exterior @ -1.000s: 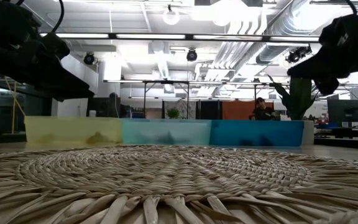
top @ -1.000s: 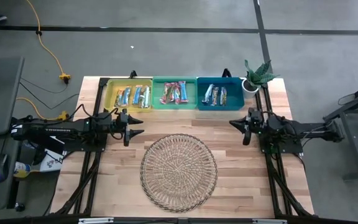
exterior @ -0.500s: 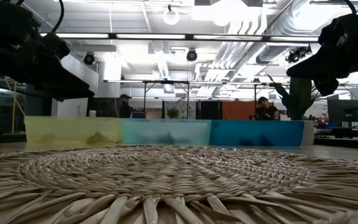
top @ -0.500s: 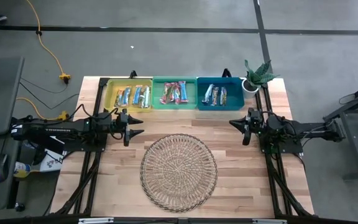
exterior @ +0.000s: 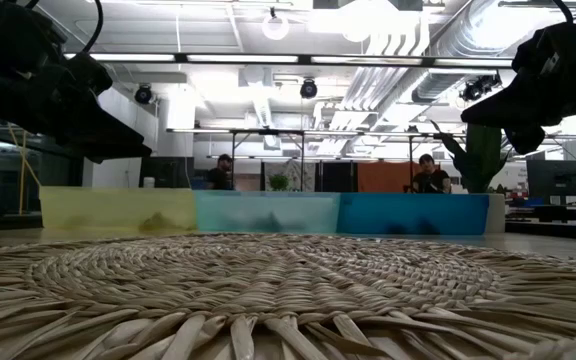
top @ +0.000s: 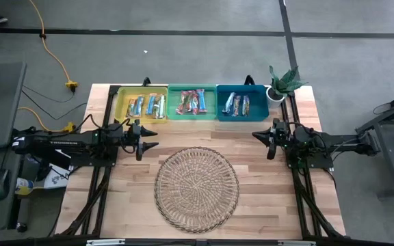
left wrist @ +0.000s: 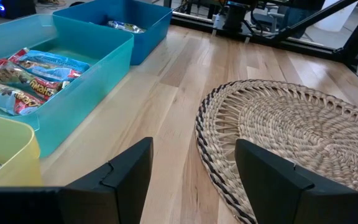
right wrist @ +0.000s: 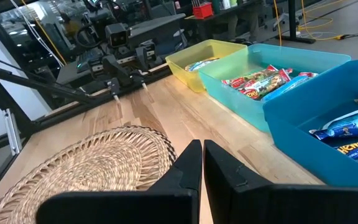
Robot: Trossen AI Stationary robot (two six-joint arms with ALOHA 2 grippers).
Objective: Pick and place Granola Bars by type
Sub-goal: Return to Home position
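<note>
Wicker tray (top: 197, 186) is lying on the desk near both pincers. The Granola Bars (top: 191, 102) are lying in the bins (top: 191, 87) beyond both, long axes crosswise to the row; left pincer (top: 152, 139) is hanging spread, right pincer (top: 256, 134) pressed together.

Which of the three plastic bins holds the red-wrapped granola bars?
The green plastic bin in the middle holds the red-wrapped granola bars; the yellow bin and the blue bin hold bluish ones.
</note>
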